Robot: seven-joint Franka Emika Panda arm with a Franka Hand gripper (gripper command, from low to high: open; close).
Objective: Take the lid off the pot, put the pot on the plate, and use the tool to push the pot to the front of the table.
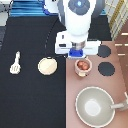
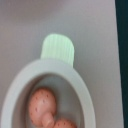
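The small pink pot stands on the pinkish stove counter with reddish-brown pieces showing inside and no lid on it. From close by, the wrist view shows the pot's pale rim and one side tab. My gripper hangs just beyond the pot's top-left edge in the exterior view. The tan plate lies on the black table, left of the pot. Farther left lies the cream spatula. I cannot make out the lid.
A large grey pan with a handle sits on the counter below the pot. Two black burners lie to the pot's right. The robot's white body covers the upper middle.
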